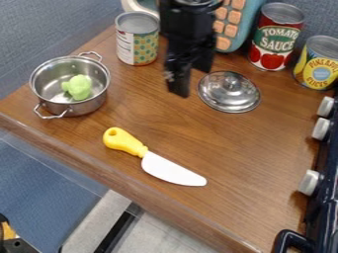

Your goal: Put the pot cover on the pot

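Note:
The black gripper [192, 80] hangs over the wooden counter at the upper centre, open, with nothing between its fingers. Just right of it, the round silver pot cover [229, 99] lies flat on the counter, its knob facing up. On the left stands the silver pot [72, 106], uncovered, with two wire handles. A light green toy vegetable [79, 87] sits inside the pot.
A toy knife [170, 168] with a yellow handle lies at the counter's middle. Behind are a patterned can [137, 42], a tomato can [275, 37], a pineapple can [319, 63] and a teal object [243, 22]. Stove knobs [310, 182] line the right edge.

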`<act>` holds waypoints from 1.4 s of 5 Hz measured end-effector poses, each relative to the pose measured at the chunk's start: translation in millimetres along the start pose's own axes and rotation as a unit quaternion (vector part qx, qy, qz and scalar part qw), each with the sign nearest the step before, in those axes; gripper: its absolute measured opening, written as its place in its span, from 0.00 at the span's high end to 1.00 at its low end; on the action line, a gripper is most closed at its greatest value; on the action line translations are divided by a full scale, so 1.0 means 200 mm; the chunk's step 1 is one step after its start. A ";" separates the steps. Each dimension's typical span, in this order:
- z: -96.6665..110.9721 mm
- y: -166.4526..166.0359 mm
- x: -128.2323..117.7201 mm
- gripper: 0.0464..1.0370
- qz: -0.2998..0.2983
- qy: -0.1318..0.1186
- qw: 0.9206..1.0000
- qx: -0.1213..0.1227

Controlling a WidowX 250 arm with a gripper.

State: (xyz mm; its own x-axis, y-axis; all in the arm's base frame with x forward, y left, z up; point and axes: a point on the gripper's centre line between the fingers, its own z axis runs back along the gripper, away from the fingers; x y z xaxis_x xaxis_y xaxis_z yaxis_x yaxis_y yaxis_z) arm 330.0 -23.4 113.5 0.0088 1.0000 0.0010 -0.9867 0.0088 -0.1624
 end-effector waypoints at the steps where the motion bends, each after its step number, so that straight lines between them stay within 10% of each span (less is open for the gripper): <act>1: -0.07 -0.15 -0.05 0.04 -0.010 0.000 1.000 0.000; 4: -0.25 -0.31 -0.13 0.09 -0.053 -0.015 0.998 0.019; 7: -0.24 -0.32 -0.11 0.77 -0.048 -0.030 0.998 0.012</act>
State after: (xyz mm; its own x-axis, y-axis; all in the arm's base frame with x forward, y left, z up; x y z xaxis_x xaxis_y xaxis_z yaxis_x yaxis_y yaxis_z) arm 400.1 -45.3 76.7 0.0940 0.9928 0.0742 -0.9855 0.1034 -0.1347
